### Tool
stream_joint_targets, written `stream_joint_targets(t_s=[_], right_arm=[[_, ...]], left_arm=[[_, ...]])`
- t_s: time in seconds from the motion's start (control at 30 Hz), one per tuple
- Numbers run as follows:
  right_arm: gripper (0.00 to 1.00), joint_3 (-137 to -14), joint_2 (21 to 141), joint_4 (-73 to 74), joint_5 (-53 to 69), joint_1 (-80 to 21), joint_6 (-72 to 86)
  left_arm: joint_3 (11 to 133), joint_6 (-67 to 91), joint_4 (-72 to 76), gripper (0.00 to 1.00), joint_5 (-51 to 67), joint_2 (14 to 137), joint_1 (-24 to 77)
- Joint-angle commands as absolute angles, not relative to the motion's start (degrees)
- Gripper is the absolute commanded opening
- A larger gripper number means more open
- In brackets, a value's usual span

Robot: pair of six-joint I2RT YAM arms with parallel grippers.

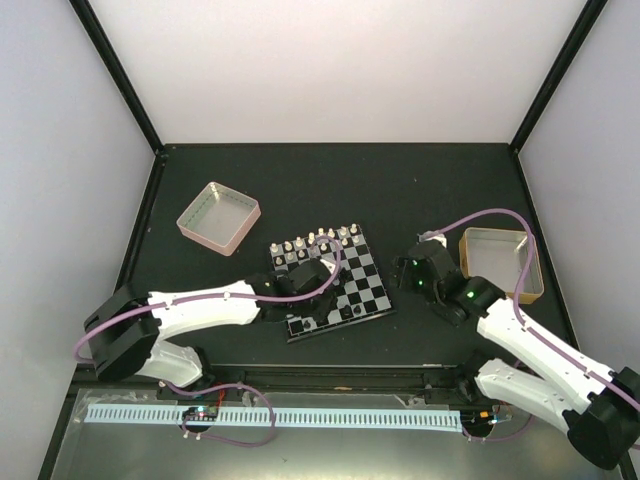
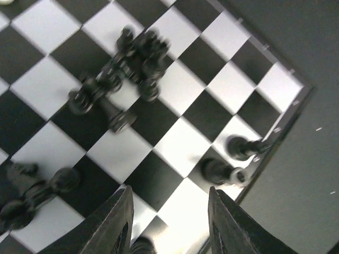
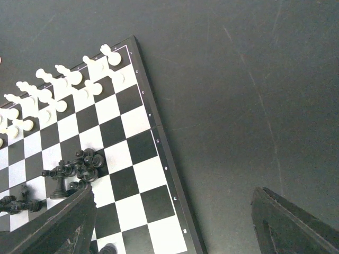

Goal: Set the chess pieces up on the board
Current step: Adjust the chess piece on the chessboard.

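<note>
The board (image 1: 365, 275) lies mid-table. White chess pieces (image 1: 316, 240) stand in two rows along its far edge, also in the right wrist view (image 3: 58, 90). Black pieces lie in a tangled heap (image 2: 127, 63) on the board's middle, seen also in the right wrist view (image 3: 79, 166). Two black pieces (image 2: 228, 161) stand by the near right rim, and more lie at the left (image 2: 32, 185). My left gripper (image 1: 316, 284) hovers low over the board, open and empty (image 2: 169, 217). My right gripper (image 1: 412, 272) is open and empty over the mat just right of the board (image 3: 175, 222).
A pink-sided metal tray (image 1: 218, 217) sits at the back left. A tan-sided tray (image 1: 503, 263) sits right, just behind the right arm. Dark mat (image 3: 238, 106) surrounds the board. White walls enclose the table.
</note>
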State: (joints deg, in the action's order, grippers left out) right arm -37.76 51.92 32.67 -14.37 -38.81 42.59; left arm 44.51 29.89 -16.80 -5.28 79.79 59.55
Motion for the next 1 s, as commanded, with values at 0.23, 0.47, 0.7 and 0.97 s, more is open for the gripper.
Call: stream_joint_targets(t_s=[0.23,0.47,0.7,0.97], right_arm=[[0.80,-37.35,53.06,31.57,-13.28,-38.47,42.34],[0.80,-37.35,53.35,31.49,-13.09,-38.50,42.53],[0.80,-37.34,53.61,31.35,-12.68,-38.49,42.63],[0.80,-37.24,53.52,31.53,-12.24,-38.44,42.54]], left_arm=[[40.70,31.93,-19.40,0.37,-0.17,81.51,58.10],[40.20,31.36,-19.00,0.24,2.01,82.64,58.10],[40.60,30.73,-17.57,0.21,4.27,83.39,58.10],[42.17,30.40,-17.61,0.22,3.40,84.61,58.10]])
